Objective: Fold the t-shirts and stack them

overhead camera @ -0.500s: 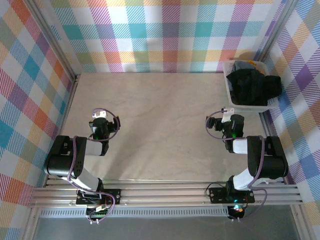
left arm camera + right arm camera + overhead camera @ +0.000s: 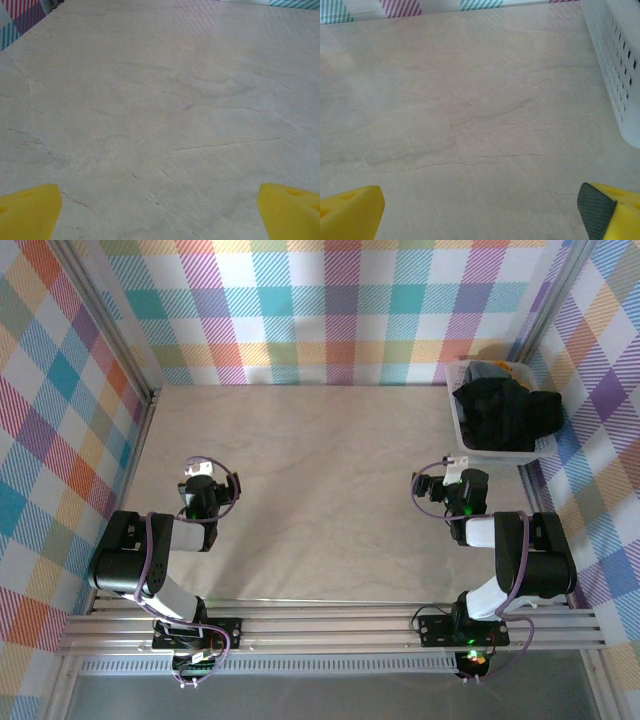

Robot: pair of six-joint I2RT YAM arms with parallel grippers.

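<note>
Both arms folded up at the near side, elbows back by their bases, forearms pointing inward toward each other. Left gripper (image 2: 200, 475) sits low over the bare table (image 2: 320, 480), near-left. Its yellow fingertips (image 2: 27, 212) stand spread wide at the wrist view's corners, nothing between them. Right gripper (image 2: 459, 468) is near-right in a mirrored pose, just short of the white basket (image 2: 478, 451) – jaws wide apart, holding nothing, slatted basket wall (image 2: 615, 65) at far right of its view. T-shirts piled in the basket at the far-right corner – black t-shirt (image 2: 500, 412) on top, draping over the rim, yellow-orange one (image 2: 497, 365) behind it
</note>
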